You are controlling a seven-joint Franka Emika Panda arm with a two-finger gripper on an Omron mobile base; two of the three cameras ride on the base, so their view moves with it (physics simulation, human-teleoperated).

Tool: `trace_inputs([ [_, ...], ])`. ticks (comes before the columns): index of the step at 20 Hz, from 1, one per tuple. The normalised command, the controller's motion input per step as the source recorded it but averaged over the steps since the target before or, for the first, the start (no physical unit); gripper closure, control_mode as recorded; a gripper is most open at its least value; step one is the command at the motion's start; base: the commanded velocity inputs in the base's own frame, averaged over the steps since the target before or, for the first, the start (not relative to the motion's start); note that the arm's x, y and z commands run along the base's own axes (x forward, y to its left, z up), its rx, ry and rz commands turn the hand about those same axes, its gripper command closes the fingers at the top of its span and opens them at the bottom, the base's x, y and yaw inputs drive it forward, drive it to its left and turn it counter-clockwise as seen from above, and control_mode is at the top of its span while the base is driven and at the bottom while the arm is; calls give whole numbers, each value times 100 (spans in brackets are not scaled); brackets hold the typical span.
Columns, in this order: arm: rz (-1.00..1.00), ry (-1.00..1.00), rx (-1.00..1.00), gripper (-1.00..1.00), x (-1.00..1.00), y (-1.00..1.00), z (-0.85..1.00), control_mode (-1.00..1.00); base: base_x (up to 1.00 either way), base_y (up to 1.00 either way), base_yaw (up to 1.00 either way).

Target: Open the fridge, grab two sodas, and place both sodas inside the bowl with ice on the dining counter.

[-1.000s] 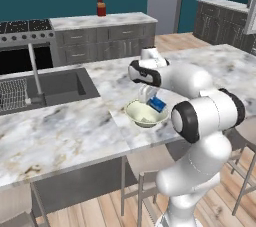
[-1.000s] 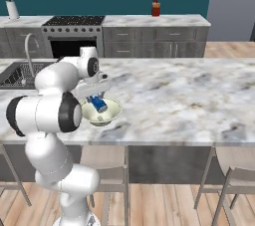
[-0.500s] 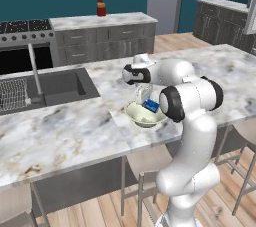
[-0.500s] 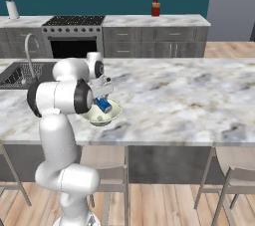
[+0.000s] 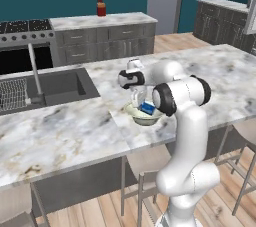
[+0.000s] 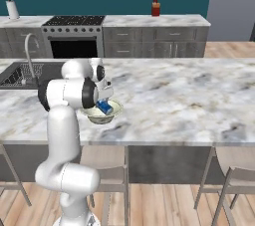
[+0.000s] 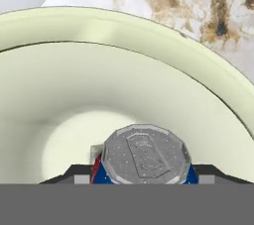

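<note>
In the hand view the gripper [image 7: 144, 179] looks straight down onto the grey lid of the blue soda [image 7: 145, 158], which sits at the bottom centre of the frame between two dark finger tips [image 7: 67, 175] that just peek out at its left and right. The jaws stand partly apart with the can between them, so it reads as clamped on the can, though the contact itself is hidden at the frame's lower edge. Around the can spreads the pale inside of the bowl [image 7: 149, 35], its rim arcing across the upper part of the frame; a small whitish lump beside the can, left of centre, may be ice.

Over the past second the arm has folded in closer over the bowl, and the can has moved further over the bowl, still at about rim height.

In the left base view the bowl [image 5: 134, 114] sits at centre on the dining counter [image 5: 70, 131], the blue can [image 5: 147, 107] tilted over it. My judgement: this soda is as good as delivered, and release comes next. I cannot see a purple can in the bowl.
</note>
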Motion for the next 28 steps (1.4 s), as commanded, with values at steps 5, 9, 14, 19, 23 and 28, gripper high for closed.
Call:
trace_inputs([
  [5, 1, 0, 0, 100, 14, 0, -33, -100, 0, 0, 0],
  [9, 0, -5, 0, 100, -13, 0, -17, -100, 0, 0, 0],
  [14, 0, -13, 0, 100, -33, -2, -3, -100, 0, 0, 0],
  [19, 0, -13, 0, 100, -31, -2, 0, -100, 0, 0, 0],
  [23, 0, -16, 0, 100, -39, -7, -4, -100, 0, 0, 0],
  [28, 0, -15, 0, 100, -35, -5, -4, -100, 0, 0, 0],
])
